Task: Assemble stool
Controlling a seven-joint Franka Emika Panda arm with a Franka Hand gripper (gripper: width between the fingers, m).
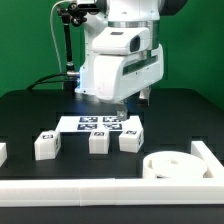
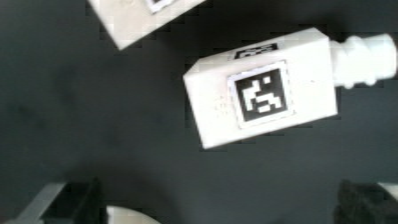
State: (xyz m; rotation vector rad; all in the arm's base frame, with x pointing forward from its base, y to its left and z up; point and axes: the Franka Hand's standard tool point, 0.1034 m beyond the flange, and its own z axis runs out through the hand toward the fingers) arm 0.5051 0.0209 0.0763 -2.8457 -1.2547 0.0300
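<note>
**Exterior view:** The Panda arm [image 1: 120, 60] holds its gripper [image 1: 130, 103] low over the black table [image 1: 30, 115], above the far edge of the marker board [image 1: 95, 123] near the picture's centre. 3 white leg blocks [image 1: 99, 142] sit in a row just in front of that board, running from 8 o'clock toward the centre. The block on the exterior view's right is nearest the gripper. The round seat disc [image 1: 175, 165] rests at 4 o'clock, well apart from the gripper and hemmed in by white border rails [image 1: 100, 190] along the front and right side.

**Wrist view:** 2 dark fingertips [image 2: 71, 200] stand wide apart with bare table and a rounded white edge between them (jaws open, nothing held). 1 tagged leg block [image 2: 267, 95] lies tilted and clear of both fingertips, with a stubby peg [image 2: 365, 58] at one end. A corner of another tagged leg block shows beyond it.
</note>
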